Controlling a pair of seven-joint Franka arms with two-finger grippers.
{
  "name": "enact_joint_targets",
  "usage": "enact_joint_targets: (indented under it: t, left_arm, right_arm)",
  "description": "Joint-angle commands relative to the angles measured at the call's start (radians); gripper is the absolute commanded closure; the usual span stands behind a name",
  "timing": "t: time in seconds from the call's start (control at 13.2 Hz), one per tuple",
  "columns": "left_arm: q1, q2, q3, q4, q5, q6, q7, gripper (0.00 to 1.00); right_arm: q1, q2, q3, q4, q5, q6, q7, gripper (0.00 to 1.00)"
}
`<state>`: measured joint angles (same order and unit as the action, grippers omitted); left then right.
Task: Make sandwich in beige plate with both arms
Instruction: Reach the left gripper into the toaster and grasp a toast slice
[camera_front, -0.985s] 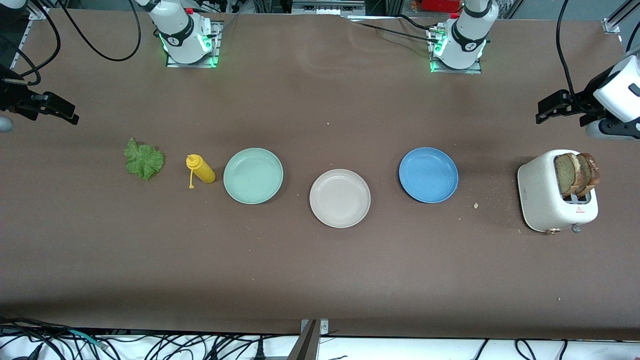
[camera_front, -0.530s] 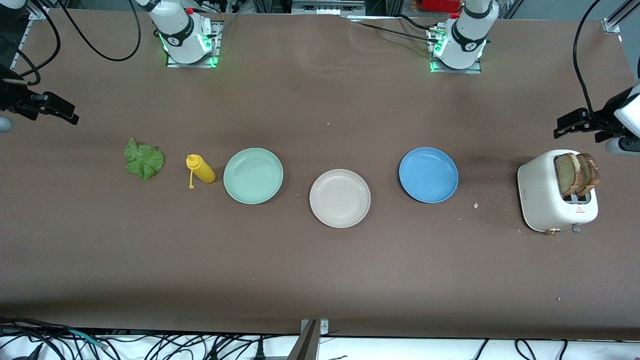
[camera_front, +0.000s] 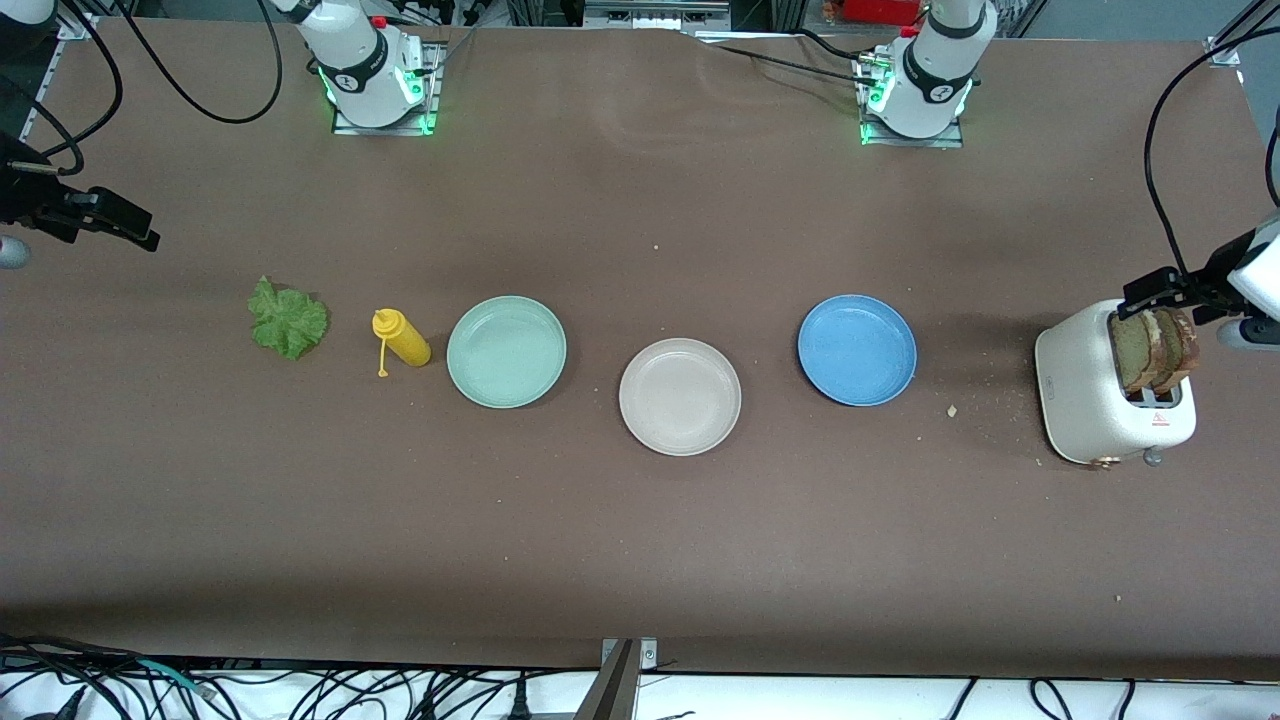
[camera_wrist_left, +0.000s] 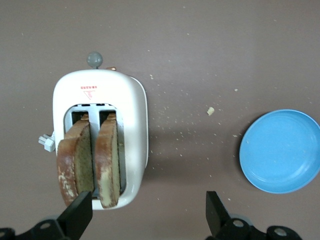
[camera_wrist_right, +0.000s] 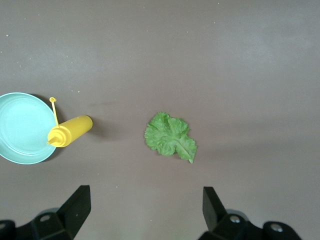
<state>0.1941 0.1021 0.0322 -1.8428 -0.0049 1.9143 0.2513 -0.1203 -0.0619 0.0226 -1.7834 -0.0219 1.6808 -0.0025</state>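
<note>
While the beige plate (camera_front: 680, 396) sits bare near the middle of the surface, between the mint-green plate (camera_front: 506, 351) and the blue plate (camera_front: 857, 349), the sandwich has not been started. Both bread slices (camera_front: 1155, 348) stand upright in the white toaster (camera_front: 1085, 395) at the left arm's end of the surface, and the lettuce leaf (camera_front: 288, 319) lies flat toward the right arm's end, beside a yellow squeeze bottle (camera_front: 402, 338).

The left tool (camera_front: 1165, 290) hangs over the toaster with its fingers spread wide and nothing between them; in the left wrist view one finger (camera_wrist_left: 77, 212) shows near the slices' ends. The step in hand looks like fetching the first slice. The next move probably calls for lowering so the fingers straddle one slice only, then pinching and lifting it straight out.

The right tool (camera_front: 105, 218) waits above the edge at its own end of the surface, fully open and empty, with the lettuce below it in its wrist view.
</note>
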Motion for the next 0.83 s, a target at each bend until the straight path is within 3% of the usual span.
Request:
enact_joint_targets:
  t: [0.0, 0.76]
  left_arm:
    - [0.042, 0.050, -0.009, 0.002, 0.022, 0.055, 0.061, 0.00]
    - [0.064, 0.073, -0.011, -0.114, 0.011, 0.187, 0.075, 0.00]
  right_arm:
    - [-0.010, 0.004, 0.003, 0.004, 0.014, -0.004, -0.010, 0.01]
    - [-0.012, 0.007, 0.003, 0.010, 0.016, -0.015, -0.011, 0.01]
